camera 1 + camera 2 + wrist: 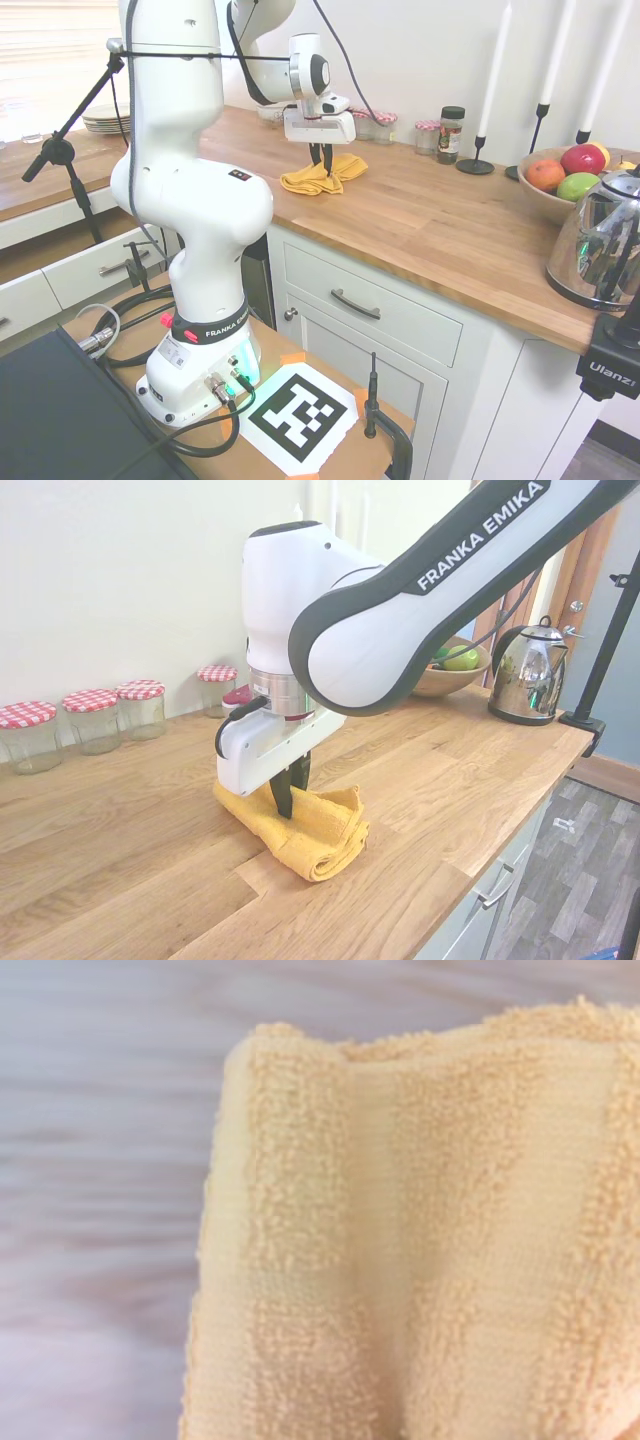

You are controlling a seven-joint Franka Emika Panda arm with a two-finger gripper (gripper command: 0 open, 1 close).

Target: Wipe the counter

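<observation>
Yellow towel (315, 832) (folded) in closed pincer (288, 802)

You can read "FRANKA EMIKA" in white capitals on the dark band (208, 331) ringing the arm's base (200, 370), seen from the first exterior view. From the second exterior view, the same two words run in white along the dark stripe (483, 535) of the arm link (400, 630) above the desk (450, 780). At the right edge of the first exterior view, "Ulanzi" stands in pale letters on a black mount (610, 372). Beside the base, a black-and-white square marker (297, 415) carries a pattern but no letters or numbers.
</observation>
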